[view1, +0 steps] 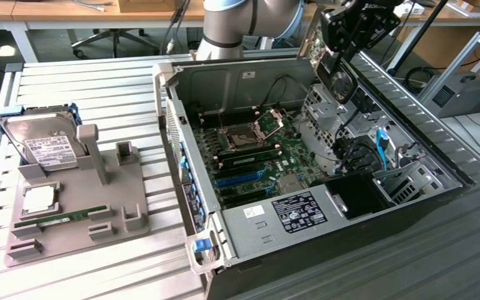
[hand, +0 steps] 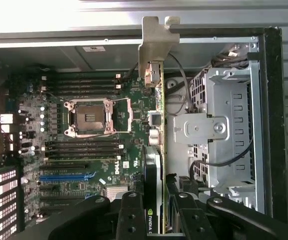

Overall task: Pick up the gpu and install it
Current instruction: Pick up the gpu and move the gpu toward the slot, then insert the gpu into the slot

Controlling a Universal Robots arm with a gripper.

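Note:
My gripper [view1: 350, 44] hangs above the far right side of the open computer case [view1: 192, 150], shut on the gpu [view1: 337, 80]. The card hangs edge-down over the drive cage area, its black fan cooler facing out. In the wrist view the gpu [hand: 159, 125] runs edge-on away from my gripper [hand: 158, 212], with the black cooler [hand: 151, 170] on one face and the silver end bracket [hand: 156, 45] at the far end. The black fingers [hand: 130, 215] press on both faces of the card. Below it lies the motherboard [hand: 84, 150] with a blue slot [hand: 66, 176].
A grey fixture [view1: 82, 212] at the exterior view's left holds a silver hard drive [view1: 44, 147], a processor [view1: 38, 199] and a green memory stick [view1: 60, 216]. Inside the case stand a metal drive cage [hand: 228, 130], cables [view1: 361, 156] and an empty processor socket [hand: 90, 116].

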